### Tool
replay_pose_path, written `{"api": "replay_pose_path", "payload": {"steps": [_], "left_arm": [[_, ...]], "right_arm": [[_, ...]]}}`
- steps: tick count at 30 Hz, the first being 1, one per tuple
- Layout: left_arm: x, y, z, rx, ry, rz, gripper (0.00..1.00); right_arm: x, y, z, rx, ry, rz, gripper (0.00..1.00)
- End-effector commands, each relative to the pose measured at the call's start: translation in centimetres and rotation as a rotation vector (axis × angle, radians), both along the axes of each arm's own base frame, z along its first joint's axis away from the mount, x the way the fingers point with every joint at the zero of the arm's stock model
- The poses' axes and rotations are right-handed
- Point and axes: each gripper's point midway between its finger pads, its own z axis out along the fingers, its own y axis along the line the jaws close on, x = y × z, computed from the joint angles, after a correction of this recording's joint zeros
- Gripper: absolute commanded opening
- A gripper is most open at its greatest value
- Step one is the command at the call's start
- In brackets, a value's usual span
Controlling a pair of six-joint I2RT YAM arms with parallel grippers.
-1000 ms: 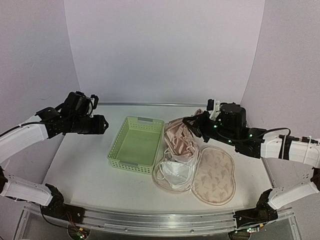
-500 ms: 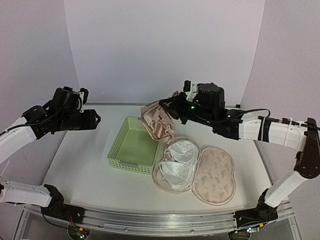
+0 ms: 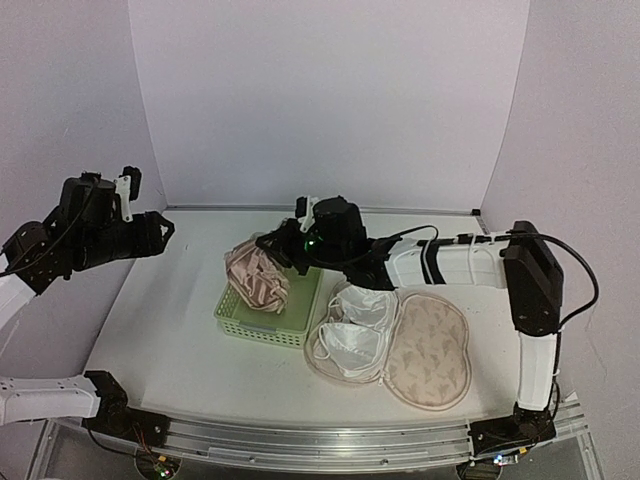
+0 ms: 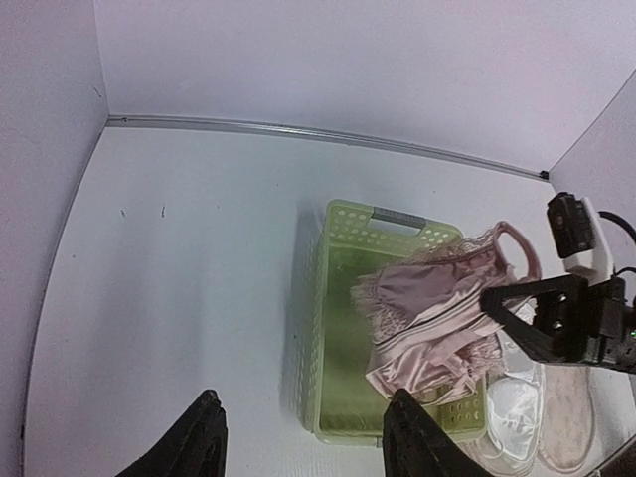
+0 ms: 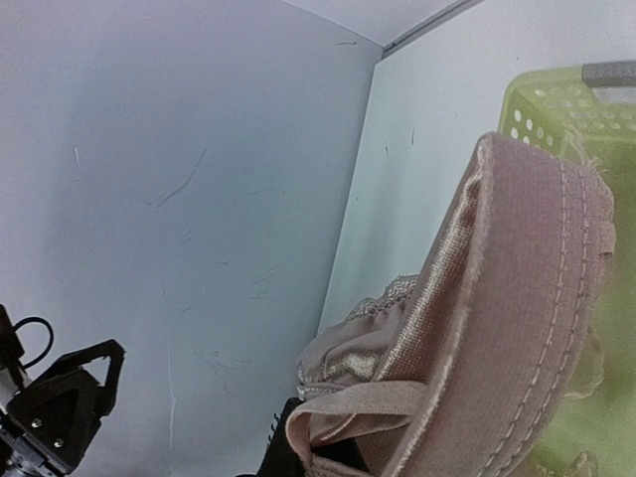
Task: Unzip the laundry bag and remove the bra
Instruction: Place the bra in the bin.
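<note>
The laundry bag (image 3: 432, 352) lies unzipped and spread flat at the right, its patterned lid folded out to the right. A white padded garment (image 3: 350, 338) rests in its other half. The pink satin bra (image 3: 257, 279) hangs from my right gripper (image 3: 273, 244), which is shut on it, and droops onto the left part of the green basket (image 3: 262, 332). In the left wrist view the bra (image 4: 434, 316) drapes over the basket (image 4: 318, 298). In the right wrist view the bra's strap (image 5: 517, 298) fills the lower right of the frame. My left gripper (image 3: 160, 234) is open, raised at the far left, holding nothing.
The right arm (image 3: 440, 262) stretches across the table's back from right to left. White walls enclose the table on three sides. The bag lies right beside the basket's right edge. Bare tabletop (image 4: 179, 278) lies left of the basket.
My right arm has swung left, carrying the bra from above the bag to over the basket. The left arm has drawn back to the left and upward.
</note>
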Motion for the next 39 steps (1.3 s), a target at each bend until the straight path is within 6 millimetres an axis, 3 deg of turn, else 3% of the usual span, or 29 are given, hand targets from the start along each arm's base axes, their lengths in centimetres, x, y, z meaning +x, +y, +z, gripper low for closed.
{"api": "replay_pose_path", "payload": {"steps": [1,10,20,29,39], "left_arm": [[-0.3,0.4,1.4,-0.002,-0.04,-0.001,0.54],[-0.5,0.2,1.2,0.001,-0.036,-0.018,0.54],[-0.4,0.0,1.3,-0.003,-0.035,-0.023,0.54],[0.1,-0.5,1.0,0.007,-0.015,-0.029,0.54],[0.7,-1.0,0.7,0.012,-0.001,-0.033,0.54]], "right_arm": [[0.7,1.8,1.8,0.113,-0.026,0.024,0.0],[2.2,2.5,-8.6,0.0,0.108,-0.004,0.0],[4.4,0.1,-13.7,-0.116,0.149,-0.094,0.02],[5.5,-1.2,-12.5,-0.186,0.126,-0.135,0.39],[5.2,-2.4,-9.2,-0.231,0.102,-0.153,0.47]]}}
